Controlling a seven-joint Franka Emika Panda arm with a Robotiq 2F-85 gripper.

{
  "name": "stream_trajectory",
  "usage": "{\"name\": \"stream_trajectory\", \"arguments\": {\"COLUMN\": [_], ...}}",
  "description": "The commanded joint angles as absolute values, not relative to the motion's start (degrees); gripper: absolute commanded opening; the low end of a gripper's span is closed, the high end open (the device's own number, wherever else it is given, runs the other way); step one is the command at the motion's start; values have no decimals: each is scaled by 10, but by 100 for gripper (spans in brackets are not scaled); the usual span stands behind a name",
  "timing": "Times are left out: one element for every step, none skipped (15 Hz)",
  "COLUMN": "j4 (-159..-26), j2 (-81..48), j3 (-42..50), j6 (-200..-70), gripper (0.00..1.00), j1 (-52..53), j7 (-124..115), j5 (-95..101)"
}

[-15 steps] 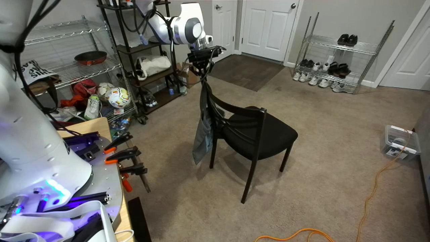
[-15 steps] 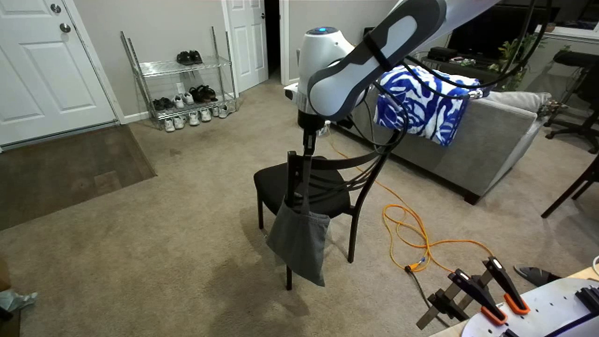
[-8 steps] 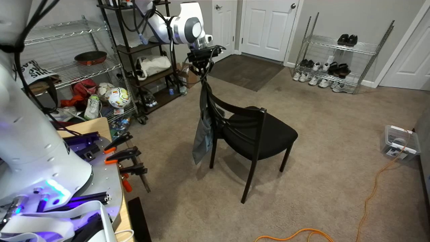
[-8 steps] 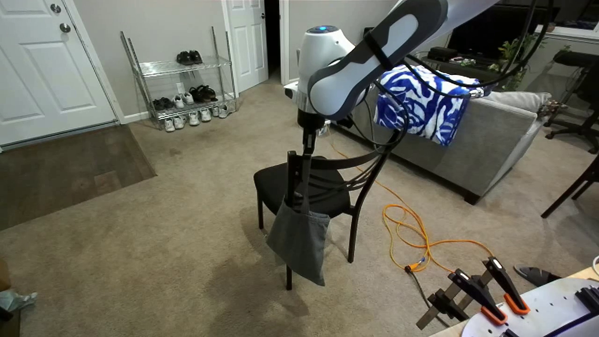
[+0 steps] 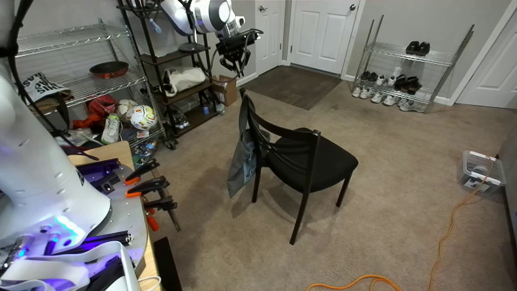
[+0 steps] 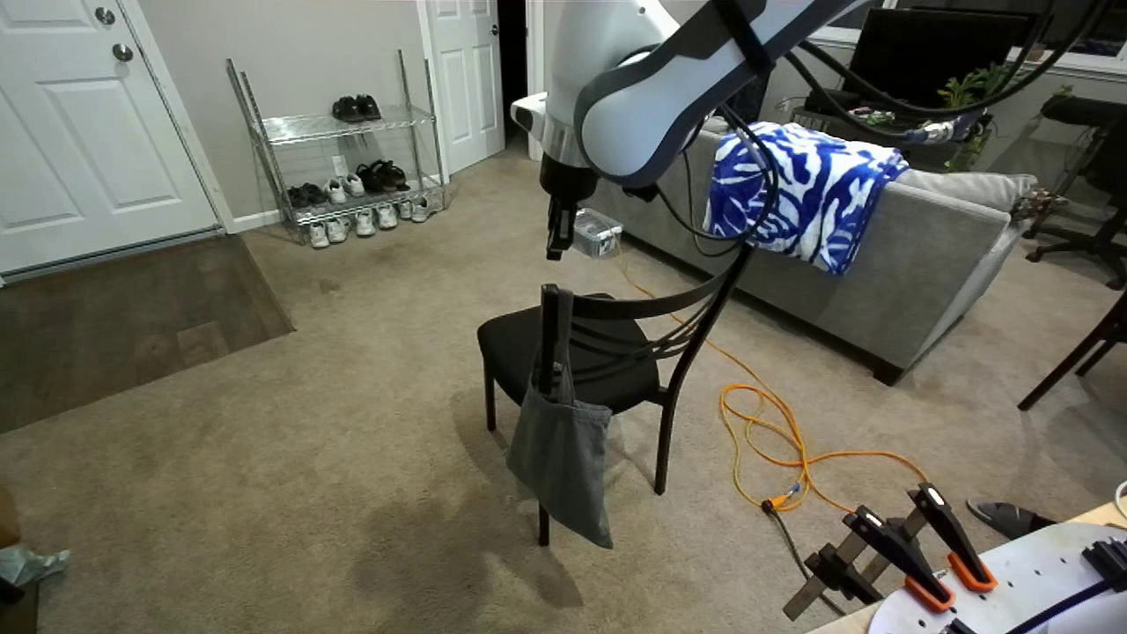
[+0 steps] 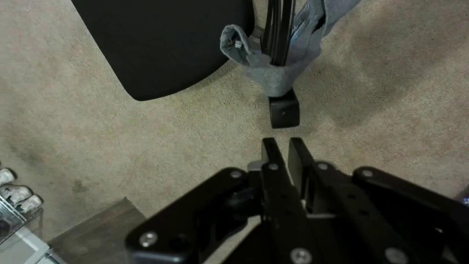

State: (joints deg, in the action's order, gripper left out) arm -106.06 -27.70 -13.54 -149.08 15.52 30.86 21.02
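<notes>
Gray bag [image 6: 563, 467] on chair back [image 6: 638, 308], claw [image 7: 282, 143] above.

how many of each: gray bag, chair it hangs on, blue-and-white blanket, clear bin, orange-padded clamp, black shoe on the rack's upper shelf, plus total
Gray bag: 1
Chair it hangs on: 1
Blue-and-white blanket: 1
Clear bin: 1
Orange-padded clamps: 2
Black shoes on the upper shelf: 2
Total: 8
</notes>
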Motion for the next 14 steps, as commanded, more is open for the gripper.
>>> {"name": "stream_trajectory", "arguments": {"j4": [-1094,-1095,-1096,-1095,-1095,-1094,-1095,-1094,-1093,-1092,-1090,-1088,-1086,-1085], "j2": [-246,-245,-244,-248,-250,-255,-258,-264,-269,-277,-283,-290,-298,-304], "j3": [-137,-137,-137,-137,-138,-139,-139,-138,-139,-139,-139,-141,-142,-143], "j6": [-1503,-1504,-1501,-1496,-1492,-1485,-1481,-1473,-1471,-1464,-1460,-1455,-1454,-1452], "gripper": [5,5,5,5,5,32,31,32,37,44,50,55,62,68], "j1": [153,153,152,150,148,144,142,139,136,133,130,128,125,124], "j7": [296,295,295,296,296,298,298,298,302,303,305,307,309,310], "j5": [216,216,215,211,207,200,196,193,189,184,181,177,174,171]}}
